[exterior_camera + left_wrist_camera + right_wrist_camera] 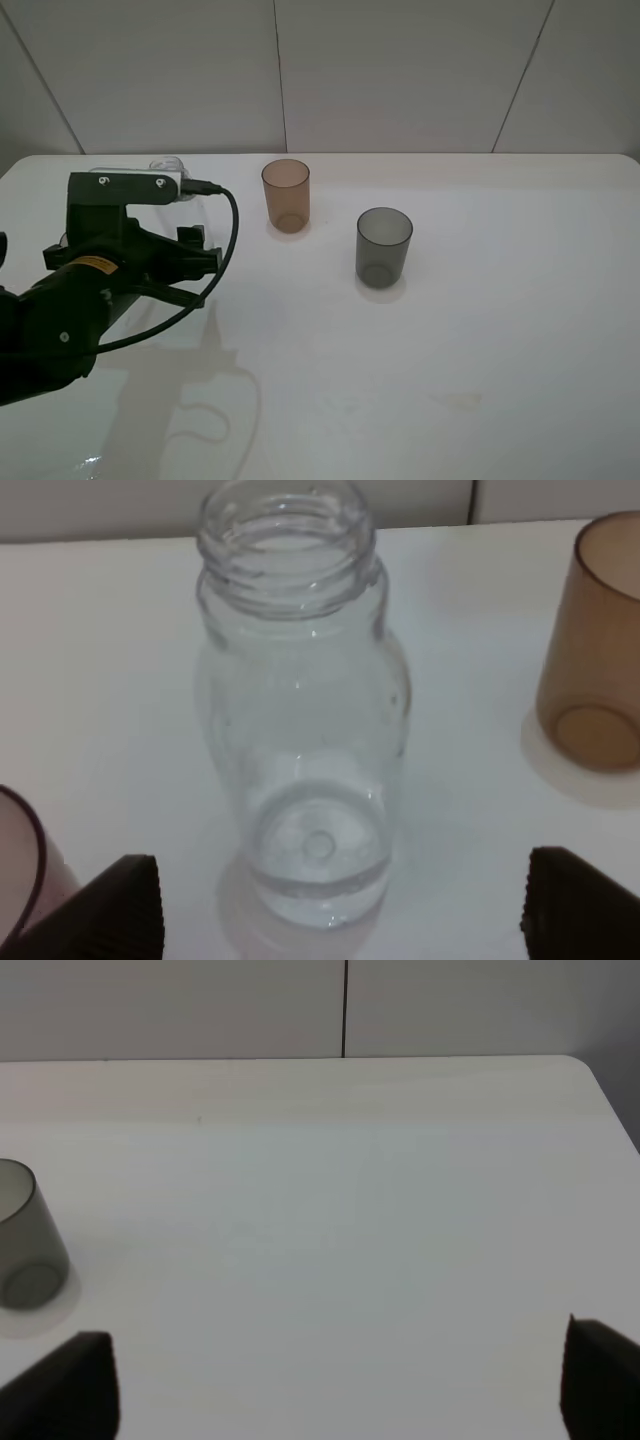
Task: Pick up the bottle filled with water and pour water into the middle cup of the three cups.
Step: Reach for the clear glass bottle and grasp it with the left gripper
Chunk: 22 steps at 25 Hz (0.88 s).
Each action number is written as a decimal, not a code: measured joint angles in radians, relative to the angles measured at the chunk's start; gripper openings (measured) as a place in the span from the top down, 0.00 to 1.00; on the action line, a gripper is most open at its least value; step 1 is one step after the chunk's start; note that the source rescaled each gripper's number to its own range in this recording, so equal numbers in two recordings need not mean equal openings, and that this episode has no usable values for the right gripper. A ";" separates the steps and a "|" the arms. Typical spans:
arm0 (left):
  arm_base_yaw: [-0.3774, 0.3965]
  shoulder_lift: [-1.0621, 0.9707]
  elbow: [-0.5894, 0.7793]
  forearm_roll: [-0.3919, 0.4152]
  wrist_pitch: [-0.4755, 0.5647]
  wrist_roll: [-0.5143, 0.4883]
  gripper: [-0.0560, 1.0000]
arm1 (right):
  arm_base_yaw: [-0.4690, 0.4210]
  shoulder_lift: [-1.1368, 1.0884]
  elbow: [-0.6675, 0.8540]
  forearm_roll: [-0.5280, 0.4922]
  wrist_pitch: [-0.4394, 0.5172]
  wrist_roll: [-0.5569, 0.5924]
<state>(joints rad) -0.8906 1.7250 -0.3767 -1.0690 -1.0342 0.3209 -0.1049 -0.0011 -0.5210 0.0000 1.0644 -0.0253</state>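
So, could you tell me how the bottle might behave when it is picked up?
The bottle looks like thin, smooth plastic, so it may flex or slip in a grip. Its neck has no cap, so it would probably spill when tilted. Tall and narrow, it could tip if nudged.

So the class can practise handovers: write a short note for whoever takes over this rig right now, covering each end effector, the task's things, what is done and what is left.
The left end effector is open, a finger on either side of the upright, uncapped bottle, touching neither side.
The right end effector is open and empty, near the grey cup.
The amber cup stands upright and looks empty; the pink cup is on the bottle's other side.
Done: approach to the bottle.
Left: grip, lift, pour into the amber cup.
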 joint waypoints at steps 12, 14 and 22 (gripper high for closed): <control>0.000 0.182 -0.010 -0.012 -0.153 -0.046 0.34 | 0.000 0.000 0.000 0.000 0.000 0.000; 0.000 0.214 -0.020 0.024 -0.166 -0.059 0.34 | 0.000 0.000 0.000 0.000 0.000 0.000; 0.006 0.285 -0.043 0.036 -0.174 -0.094 0.34 | 0.000 0.000 0.000 0.000 0.000 0.000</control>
<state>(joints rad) -0.8849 2.0102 -0.4200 -1.0332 -1.2084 0.2267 -0.1049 -0.0011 -0.5210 0.0000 1.0644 -0.0253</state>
